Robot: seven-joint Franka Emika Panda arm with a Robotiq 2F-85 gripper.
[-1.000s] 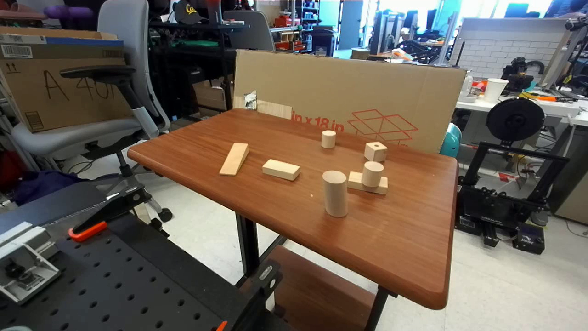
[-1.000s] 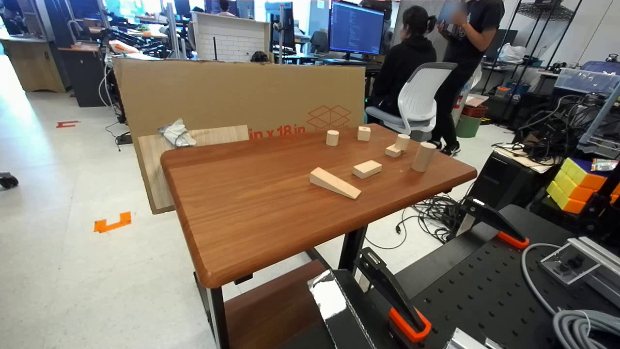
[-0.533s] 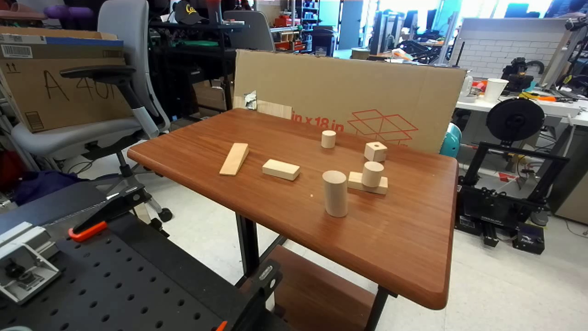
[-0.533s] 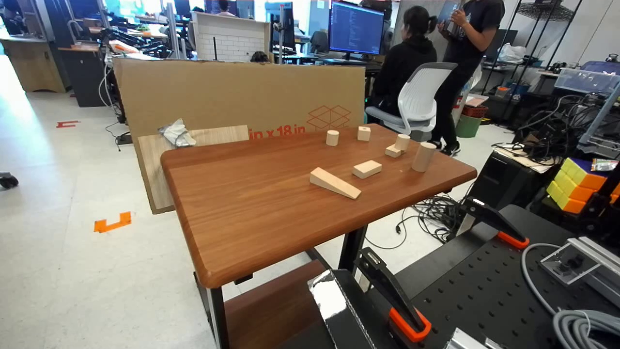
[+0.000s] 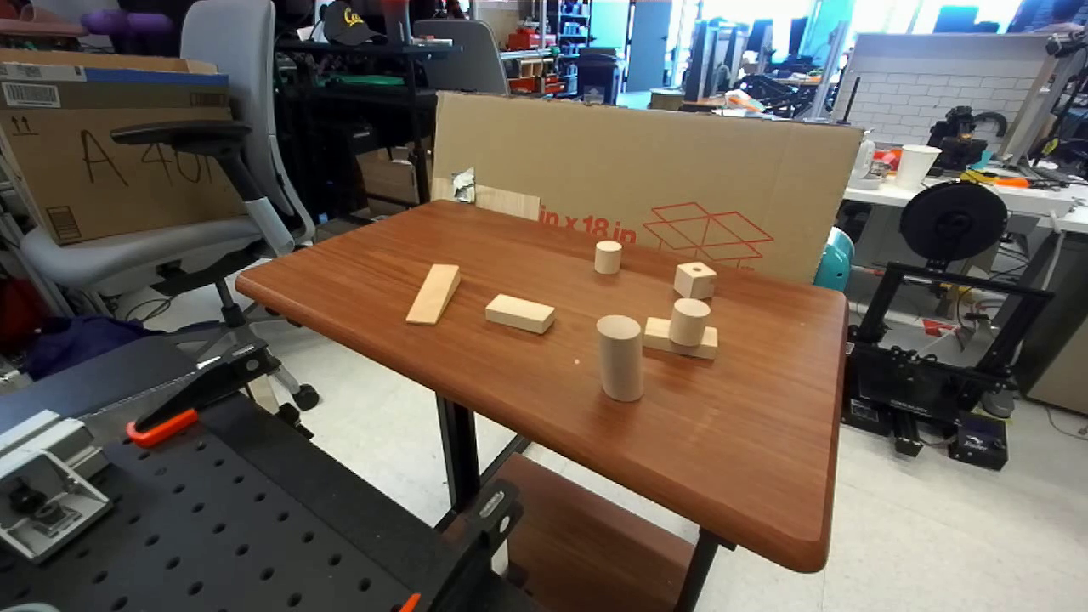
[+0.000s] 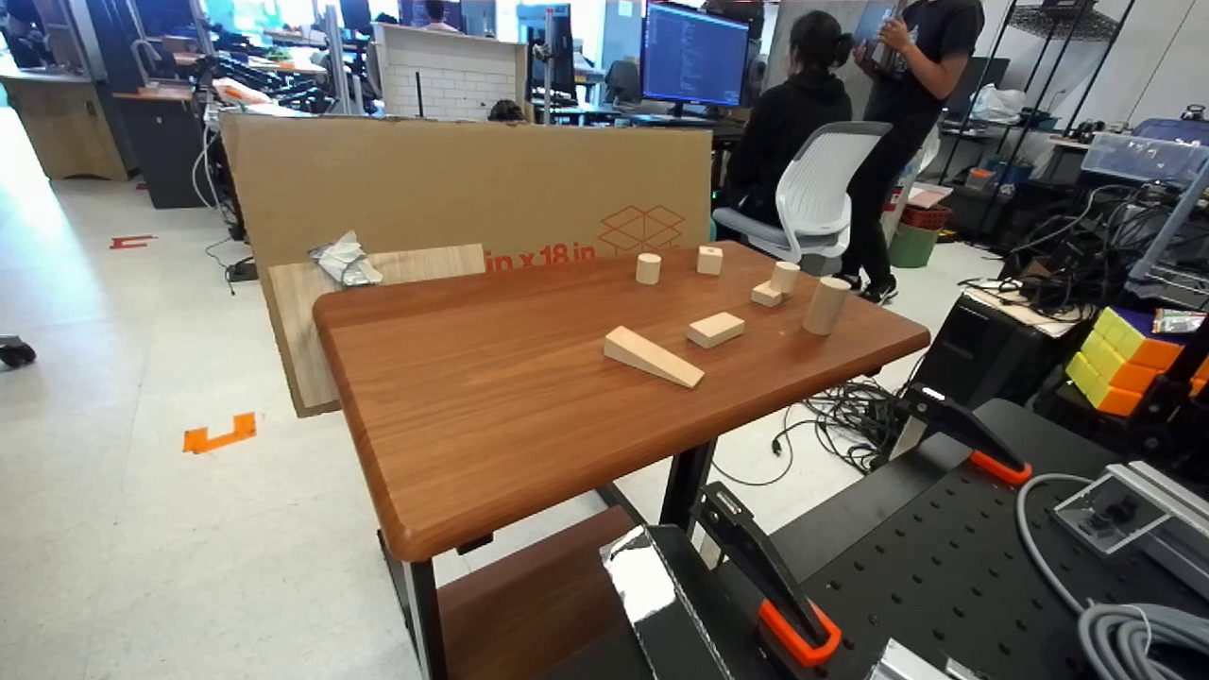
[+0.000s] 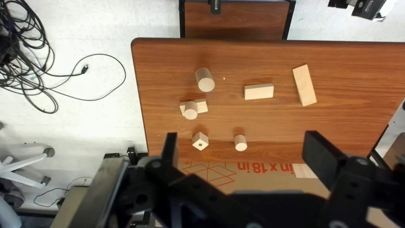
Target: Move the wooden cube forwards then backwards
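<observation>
Reaching the wooden cube [image 7: 200, 141]: most likely the step in hand; the cube sits on the table [image 7: 269, 123], apart from every other block.
Fingers [image 7: 170, 145]: spread wide, holding nothing; the gripper [image 7: 241, 137] shows only in the wrist view and in neither exterior view, so it probably hangs high.
Cube from fingers: in the wrist view, well beyond the fingertips in depth, between their lines and far nearer the picture's left finger; the coming move likely calls for a sideways shift that way, then a long descent.
Cube's axis: none long; its sides slant to the table edges and to the line across the fingers, so a wrist turn should let the pads meet flat faces.
Long edge: the cube stands near it, beside the cardboard sheet [image 5: 646, 161]; if forwards means away from the perforated bench [image 5: 255, 518], little wood remains and an overlong push could run it off.
Short edge: near too, at picture left in the wrist view, with more margin.
Bench side: the flat block [image 7: 201, 106], a stacked cylinder [image 7: 190, 110] seemingly on it, crowds the way back; the tall cylinder [image 7: 205, 79] stands beyond.
Freer room: along the table, past the short cylinder [image 7: 240, 143].
</observation>
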